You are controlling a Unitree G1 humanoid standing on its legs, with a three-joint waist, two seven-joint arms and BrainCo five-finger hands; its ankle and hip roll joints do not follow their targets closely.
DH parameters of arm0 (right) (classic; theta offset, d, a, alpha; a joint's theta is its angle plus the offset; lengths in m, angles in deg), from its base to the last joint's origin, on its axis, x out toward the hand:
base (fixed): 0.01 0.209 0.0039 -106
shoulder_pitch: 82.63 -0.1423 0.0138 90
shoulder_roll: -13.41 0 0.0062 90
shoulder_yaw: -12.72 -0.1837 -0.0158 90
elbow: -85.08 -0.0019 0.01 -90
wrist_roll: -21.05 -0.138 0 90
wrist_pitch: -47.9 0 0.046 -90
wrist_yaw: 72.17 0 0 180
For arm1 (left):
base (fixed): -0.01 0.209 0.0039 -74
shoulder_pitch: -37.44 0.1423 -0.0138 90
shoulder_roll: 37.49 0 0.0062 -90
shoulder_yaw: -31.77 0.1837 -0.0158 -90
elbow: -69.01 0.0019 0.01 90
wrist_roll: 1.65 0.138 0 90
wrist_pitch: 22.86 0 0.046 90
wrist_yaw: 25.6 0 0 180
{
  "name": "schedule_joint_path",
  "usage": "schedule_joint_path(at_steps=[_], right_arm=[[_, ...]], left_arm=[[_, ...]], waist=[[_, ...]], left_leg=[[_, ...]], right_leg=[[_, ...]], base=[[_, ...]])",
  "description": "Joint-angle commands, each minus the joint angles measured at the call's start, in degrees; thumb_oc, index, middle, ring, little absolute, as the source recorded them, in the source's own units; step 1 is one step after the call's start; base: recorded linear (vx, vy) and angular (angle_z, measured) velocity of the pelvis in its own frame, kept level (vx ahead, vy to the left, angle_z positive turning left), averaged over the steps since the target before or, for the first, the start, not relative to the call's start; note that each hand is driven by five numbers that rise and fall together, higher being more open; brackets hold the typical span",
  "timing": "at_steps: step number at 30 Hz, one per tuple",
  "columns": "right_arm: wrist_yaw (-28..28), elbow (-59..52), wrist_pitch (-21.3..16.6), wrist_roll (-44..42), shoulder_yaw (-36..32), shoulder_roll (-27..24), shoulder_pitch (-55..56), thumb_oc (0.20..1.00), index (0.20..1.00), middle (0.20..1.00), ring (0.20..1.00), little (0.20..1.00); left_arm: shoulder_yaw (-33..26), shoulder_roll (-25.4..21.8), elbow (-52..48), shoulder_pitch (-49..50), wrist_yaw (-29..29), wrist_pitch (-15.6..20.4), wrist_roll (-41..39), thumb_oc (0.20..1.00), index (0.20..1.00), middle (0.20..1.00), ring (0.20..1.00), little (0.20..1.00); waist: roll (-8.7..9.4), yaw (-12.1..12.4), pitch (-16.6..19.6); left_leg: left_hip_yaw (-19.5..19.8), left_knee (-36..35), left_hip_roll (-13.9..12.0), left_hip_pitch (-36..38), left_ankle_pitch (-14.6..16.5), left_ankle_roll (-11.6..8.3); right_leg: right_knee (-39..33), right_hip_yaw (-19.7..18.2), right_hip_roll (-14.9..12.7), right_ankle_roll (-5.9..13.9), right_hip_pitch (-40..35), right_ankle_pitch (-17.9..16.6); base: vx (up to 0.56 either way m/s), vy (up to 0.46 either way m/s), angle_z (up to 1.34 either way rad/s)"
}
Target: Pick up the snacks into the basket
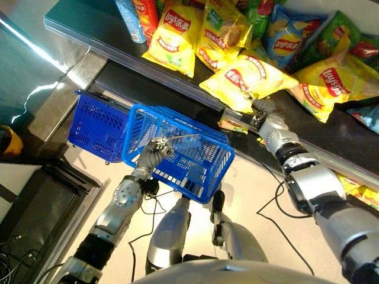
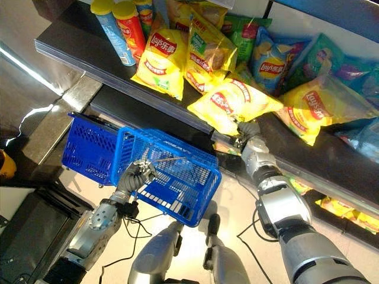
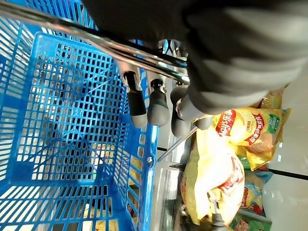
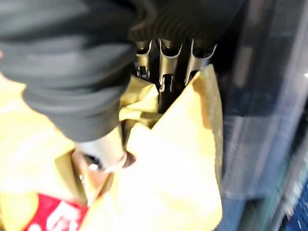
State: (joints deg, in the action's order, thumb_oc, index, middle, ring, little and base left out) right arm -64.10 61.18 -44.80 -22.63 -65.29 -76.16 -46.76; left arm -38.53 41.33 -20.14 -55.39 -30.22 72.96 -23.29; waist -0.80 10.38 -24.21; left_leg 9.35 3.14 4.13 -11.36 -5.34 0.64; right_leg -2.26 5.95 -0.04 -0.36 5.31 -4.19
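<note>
The left hand [image 1: 155,151] has its fingers curled round the wire handle [image 1: 180,137] of the blue basket [image 1: 195,171], which hangs below the shelf edge [image 1: 177,89]. To the right, the right hand [image 1: 263,109] is closing on the near corner of a yellow chip bag [image 1: 249,80] lying on the shelf among other snack bags [image 1: 172,35].

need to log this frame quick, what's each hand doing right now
Left hand: shut on the blue basket's wire handle.
Right hand: closing on the edge of a yellow chip bag at the shelf front.
</note>
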Motion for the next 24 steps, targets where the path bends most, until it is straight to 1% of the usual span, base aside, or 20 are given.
schedule_joint_path(at_steps=[1, 9, 10, 11, 13, 14, 15, 16, 17, 18, 20, 21, 22, 23, 24], right_arm=[[-2.98, -1.52, 2.0, -1.86, 4.27, 6.85, 4.26, 0.2, 0.2, 0.2, 0.2, 0.2], [-2.63, -5.53, 1.32, -3.26, 3.27, 6.75, 8.53, 0.2, 0.2, 0.2, 0.2, 0.2], [-2.47, -7.53, 0.54, -5.31, 2.57, 7.19, 10.4, 0.2, 0.2, 0.2, 0.2, 0.2], [-2.44, -7.59, 0.54, -5.32, 2.59, 7.2, 10.48, 0.2, 0.2, 0.2, 0.2, 0.2], [-2.33, -11.22, -0.58, -7.15, 1.84, 6.91, 12.89, 0.2, 0.2, 0.2, 0.2, 0.2], [-2.63, -16.97, -1.46, -7.95, 1.48, 6.07, 16.43, 0.2, 0.2, 0.2, 0.2, 0.2], [-2.55, -17.15, -1.43, -7.94, 1.54, 6.07, 16.63, 0.2, 0.2, 0.2, 0.2, 0.2], [-2.74, -24.77, -2.3, -6.46, 1.58, 4.61, 20.94, 0.2, 0.2, 0.2, 0.2, 0.2], [-2.59, -25.06, -2.24, -6.4, 1.66, 4.61, 21.23, 0.2, 0.2, 0.2, 0.2, 0.2], [-3.74, -34.86, -3.18, -5.94, 0.75, 2.88, 26.93, 0.2, 0.2, 0.2, 0.2, 0.2], [-5.52, -44.62, -3.74, -3.86, -0.2, 0.72, 33.66, 0.2, 0.2, 0.2, 0.2, 0.2], [-5.51, -44.63, -3.73, -3.85, -0.19, 0.72, 33.68, 0.2, 0.2, 0.2, 0.2, 0.2], [-6.63, -49.65, -3.94, -2.69, -1.1, -0.42, 36.69, 0.2, 0.2, 0.2, 0.2, 0.2], [-9.41, -57.55, -4.34, -1.38, -3.38, -2.34, 42.73, 0.2, 0.2, 0.2, 0.2, 0.2], [-9.4, -57.57, -4.33, -1.38, -3.39, -2.34, 42.74, 0.2, 0.2, 0.2, 0.2, 0.2]], left_arm=[[-0.19, 1.01, -11.38, -2.23, -0.1, 4.38, -2.41, 0.2, 0.2, 0.2, 0.2, 0.2], [-0.43, 0.98, -10.82, -1.34, 0.22, 4.14, -3.21, 0.2, 0.2, 0.2, 0.2, 0.2], [-0.6, 1.19, -10.31, -1.19, 0.19, 4.02, -3.29, 0.2, 0.2, 0.2, 0.2, 0.2], [-0.59, 1.19, -10.31, -1.15, 0.19, 4.03, -3.3, 0.2, 0.2, 0.2, 0.2, 0.2], [-1.31, 1.54, -9.73, -0.92, 0.05, 4.02, -3.63, 0.2, 0.2, 0.2, 0.2, 0.2], [-2.38, 2.1, -8.82, -0.37, -0.02, 3.92, -4.23, 0.2, 0.2, 0.2, 0.2, 0.2], [-2.36, 2.12, -8.82, -0.28, 0.0, 3.92, -4.24, 0.2, 0.2, 0.2, 0.2, 0.2], [-3.71, 2.86, -7.76, 0.57, -0.1, 3.52, -5.53, 0.2, 0.2, 0.2, 0.2, 0.2], [-3.7, 2.89, -7.77, 0.69, -0.09, 3.51, -5.54, 0.2, 0.2, 0.2, 0.2, 0.2], [-5.75, 3.37, -6.72, 1.41, -0.05, 3.12, -6.84, 0.2, 0.2, 0.2, 0.2, 0.2], [-8.07, 3.72, -6.42, 2.51, 0.17, 2.99, -7.96, 0.2, 0.2, 0.2, 0.2, 0.2], [-8.07, 3.72, -6.43, 2.53, 0.17, 2.99, -7.96, 0.2, 0.2, 0.2, 0.2, 0.2], [-9.21, 4.35, -5.78, 2.79, 0.16, 2.79, -8.54, 0.2, 0.2, 0.2, 0.2, 0.2], [-11.23, 5.26, -5.18, 3.08, 0.19, 2.73, -8.63, 0.2, 0.2, 0.2, 0.2, 0.2], [-11.23, 5.26, -5.18, 3.09, 0.19, 2.73, -8.63, 0.2, 0.2, 0.2, 0.2, 0.2]], waist=[[0.19, 2.5, 4.2], [0.4, 1.53, 5.38], [0.43, 1.22, 5.79], [0.43, 1.22, 5.81], [0.41, 0.81, 6.39], [0.69, 0.12, 6.99], [0.66, 0.09, 7.05], [1.04, -0.72, 7.92], [1.01, -0.75, 8.0], [1.45, -1.77, 8.96], [1.93, -2.69, 10.2], [1.93, -2.69, 10.21], [2.14, -3.13, 10.87], [2.28, -4.0, 12.05], [2.28, -3.99, 12.06]], left_leg=[[2.0, 1.42, 1.02, -0.98, 3.76, -1.09], [1.4, 0.97, 0.56, -0.09, 3.97, -1.22], [1.36, 0.86, 0.5, 0.22, 4.0, -1.21], [1.36, 0.85, 0.5, 0.25, 4.0, -1.21], [1.21, 0.55, 0.36, 0.92, 4.07, -1.25], [1.08, 0.28, 0.26, 1.55, 4.1, -1.22], [1.1, 0.24, 0.27, 1.6, 4.09, -1.21], [0.95, -0.3, 0.1, 2.27, 4.05, -1.19], [0.97, -0.37, 0.09, 2.34, 4.03, -1.18], [0.47, -1.13, -0.2, 3.21, 3.91, -1.15], [-0.04, -1.94, -0.4, 4.16, 3.81, -1.14], [-0.03, -1.95, -0.4, 4.17, 3.8, -1.14], [-0.32, -2.43, -0.48, 4.7, 3.77, -1.12], [-0.9, -3.2, -0.65, 5.53, 3.75, -1.06], [-0.91, -3.21, -0.66, 5.54, 3.75, -1.06]], right_leg=[[4.37, -3.53, -6.57, 7.01, 2.98, 1.74], [3.89, -4.01, -6.39, 6.87, 2.24, 2.08], [3.8, -4.15, -6.36, 6.86, 1.82, 2.23], [3.79, -4.15, -6.36, 6.86, 1.8, 2.24], [3.66, -4.12, -6.42, 6.91, 1.26, 2.35], [3.39, -4.27, -6.46, 6.94, 0.64, 2.45], [3.35, -4.25, -6.46, 6.95, 0.57, 2.45], [2.91, -4.49, -6.49, 7.08, 0.07, 2.39], [2.87, -4.47, -6.49, 7.08, 0.0, 2.38], [2.36, -4.79, -6.52, 7.12, -0.49, 2.35], [1.85, -4.92, -6.63, 7.14, -1.19, 2.41], [1.84, -4.92, -6.63, 7.14, -1.2, 2.41], [1.62, -4.89, -6.64, 7.19, -1.5, 2.49], [1.43, -5.13, -6.69, 7.31, -1.81, 2.62], [1.43, -5.14, -6.69, 7.31, -1.81, 2.62]], base=[[0.03, -0.017, -0.05], [0.02, -0.018, -0.06], [0.0, 0.0, 0.0], [0.0, 0.0, 0.0], [0.02, 0.0, 0.0], [0.0, 0.0, 0.0], [0.04, -0.011, 0.03], [0.0, 0.0, 0.0], [0.06, -0.038, 0.01], [0.05, -0.041, -0.04], [0.07, -0.035, -0.1], [0.06, -0.01, -0.11], [0.07, 0.011, -0.09], [0.07, 0.011, -0.06], [0.08, 0.034, -0.03]])
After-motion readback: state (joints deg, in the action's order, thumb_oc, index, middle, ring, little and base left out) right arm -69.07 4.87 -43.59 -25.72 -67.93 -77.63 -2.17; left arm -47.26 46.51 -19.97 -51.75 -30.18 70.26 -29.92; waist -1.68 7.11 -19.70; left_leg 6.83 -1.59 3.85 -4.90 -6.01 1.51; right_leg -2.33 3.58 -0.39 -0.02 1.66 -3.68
